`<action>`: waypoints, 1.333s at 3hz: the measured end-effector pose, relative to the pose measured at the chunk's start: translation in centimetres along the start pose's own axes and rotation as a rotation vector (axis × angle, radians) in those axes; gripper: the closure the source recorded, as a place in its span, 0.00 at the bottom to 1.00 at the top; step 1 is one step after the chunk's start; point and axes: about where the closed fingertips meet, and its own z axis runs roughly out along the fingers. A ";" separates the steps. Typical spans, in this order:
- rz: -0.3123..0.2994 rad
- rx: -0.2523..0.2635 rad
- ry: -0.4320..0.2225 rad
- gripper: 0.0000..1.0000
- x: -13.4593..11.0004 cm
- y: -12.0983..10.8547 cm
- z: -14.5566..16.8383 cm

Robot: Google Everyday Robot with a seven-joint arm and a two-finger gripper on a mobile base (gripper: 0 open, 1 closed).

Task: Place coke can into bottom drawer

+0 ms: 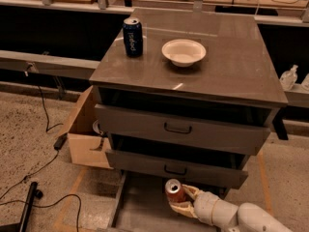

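The gripper (178, 200) is reaching in from the 5 o'clock corner of the view and is clasping the coke can (173, 191), its two pale fingers (189, 192) pressing the can's lower body from either side. The can is standing upright with its silver top showing, over the bottom drawer (140, 208), which is lying pulled out at 6 o'clock beneath the cabinet (231, 57) and its two upper drawers. Whether the can's base is touching the tray floor or hanging just above it cannot be told.

The can is likely handling as a light, smooth thing: its thin aluminium wall is probably denting under a hard squeeze and sliding under a weak one, so a moderate grip across the straight middle of the body, clear of the tapered top, is looking safest. Being tall and narrow, it is likely tipping easily if let go off-level.

On the cabinet top, a dark blue can (132, 36) is standing at 11 o'clock and a white bowl (183, 51) at 12 o'clock, both well apart from the work
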 end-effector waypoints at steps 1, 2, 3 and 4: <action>-0.006 -0.007 0.013 1.00 3.3 0.8 1.8; -0.022 -0.009 0.022 1.00 6.3 1.6 3.8; -0.040 -0.037 0.024 1.00 9.4 2.2 5.6; -0.060 -0.073 0.037 1.00 12.1 2.8 7.5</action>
